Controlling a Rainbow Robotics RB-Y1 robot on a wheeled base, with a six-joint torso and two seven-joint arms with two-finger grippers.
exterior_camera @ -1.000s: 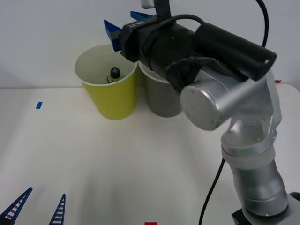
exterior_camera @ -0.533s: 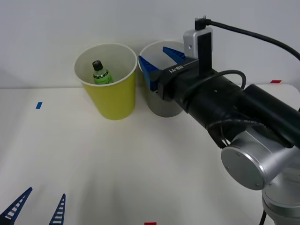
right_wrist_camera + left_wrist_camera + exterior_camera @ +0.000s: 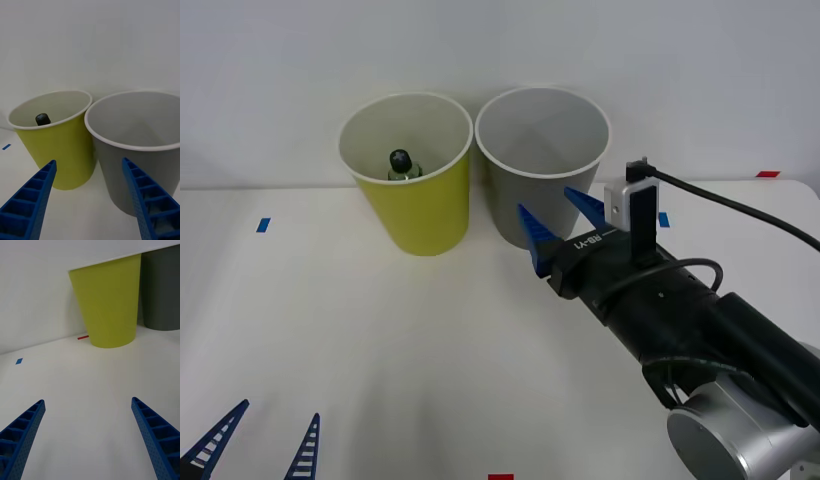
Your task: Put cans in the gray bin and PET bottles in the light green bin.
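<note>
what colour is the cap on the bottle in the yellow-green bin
Black; the bottle cap shows best in the right wrist view.

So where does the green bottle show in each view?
Front view: bottle inside the light green bin, black cap up, close to its near rim.
Right wrist view: only the bottle's cap peeks above the bin's near rim.
Left wrist view: not visible; the bin's outer wall hides its inside.
Shared landmark: the light green bin with the gray bin right beside it, on the table in all three views.
</note>
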